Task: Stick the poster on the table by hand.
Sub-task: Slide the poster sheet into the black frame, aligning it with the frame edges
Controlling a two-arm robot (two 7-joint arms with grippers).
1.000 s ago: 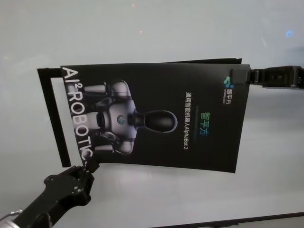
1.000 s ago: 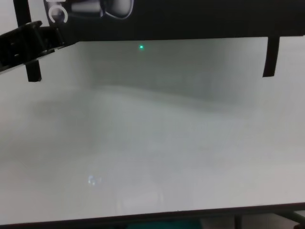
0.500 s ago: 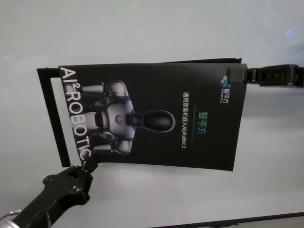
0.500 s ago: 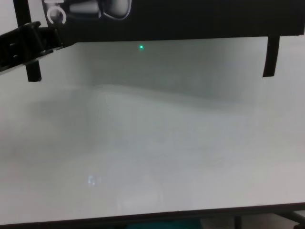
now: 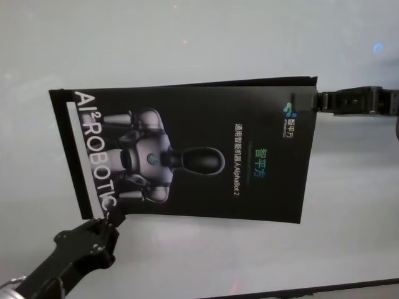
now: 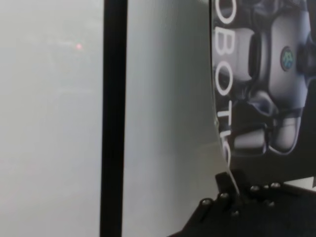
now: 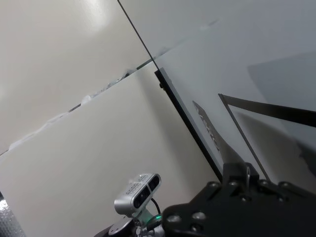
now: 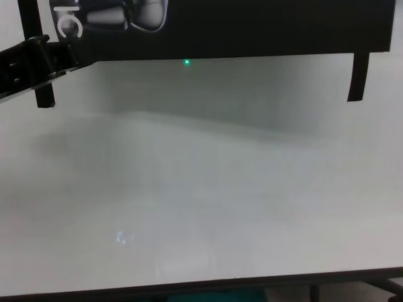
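Chest view cuts off most of the poster (image 8: 252, 28); I only get its lower edge and two narrow black strips (image 8: 357, 77) hanging below it. On the head camera the poster (image 5: 206, 149) is held just above the white table (image 5: 187, 261), its long axis running across my view, the print turned sideways. I can read "AI² ROBOTIC" along its left edge and "AlphaBot 2" near the middle; the small logo text is too fine to read. My left gripper (image 5: 115, 219) is clamped on the near-left corner, my right gripper (image 5: 310, 101) pinches the far-right corner.
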